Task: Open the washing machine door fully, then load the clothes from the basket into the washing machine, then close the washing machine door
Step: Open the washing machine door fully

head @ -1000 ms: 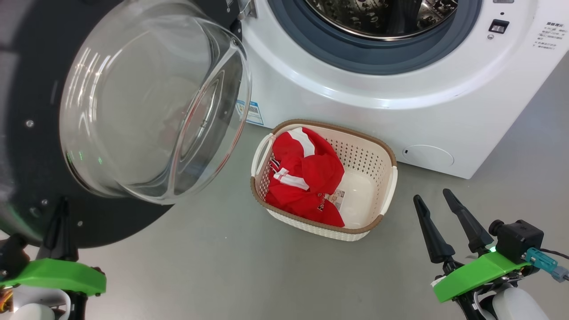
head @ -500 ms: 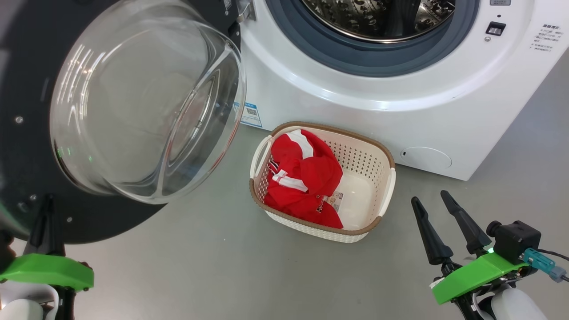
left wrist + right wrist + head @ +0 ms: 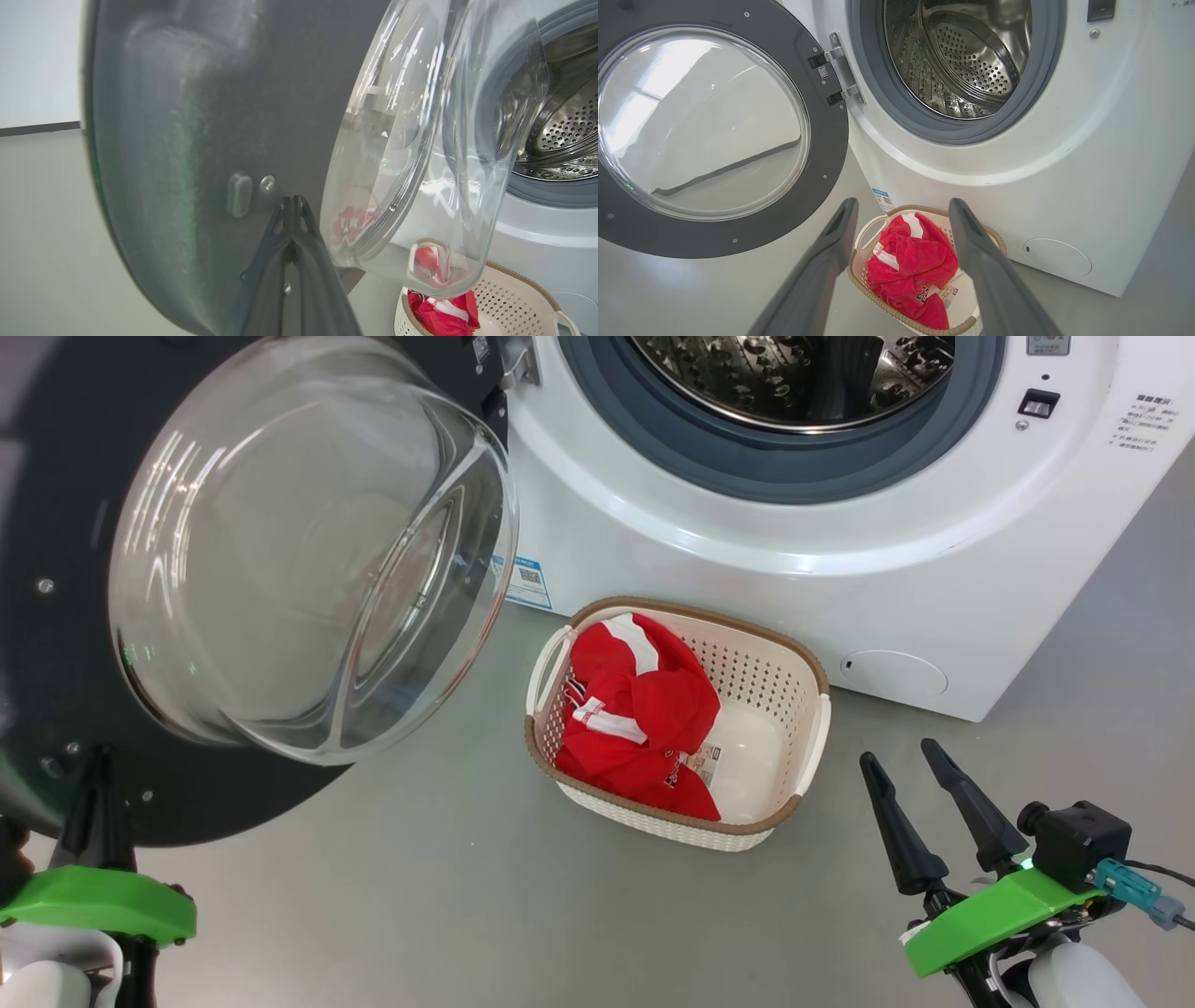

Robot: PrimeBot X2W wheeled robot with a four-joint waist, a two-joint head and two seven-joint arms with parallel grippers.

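The light is bright and even, with soft, faint shadows on the floor (image 3: 485, 905). White streaks of glare shine on the glass of the washing machine door (image 3: 308, 551) — it acts like a mirror. In the left wrist view the door is very close and blurry — its dark part looks foggy.

**Robot body: dark fingers, green mounts**

The right gripper (image 3: 896, 751) has 2 long black fingers (image 3: 901, 840), tapered to blunt tips, on a bright green plate (image 3: 990, 915). Next to it is a black camera block (image 3: 1083, 840) w/ a teal plug (image 3: 1131, 882), a thin dark cable (image 3: 1172, 870) and a small green light (image 3: 1027, 861). Under it is a white rounded shell (image 3: 1083, 980). The left gripper (image 3: 93, 775) looks the same: black fingers, green plate, white shell.
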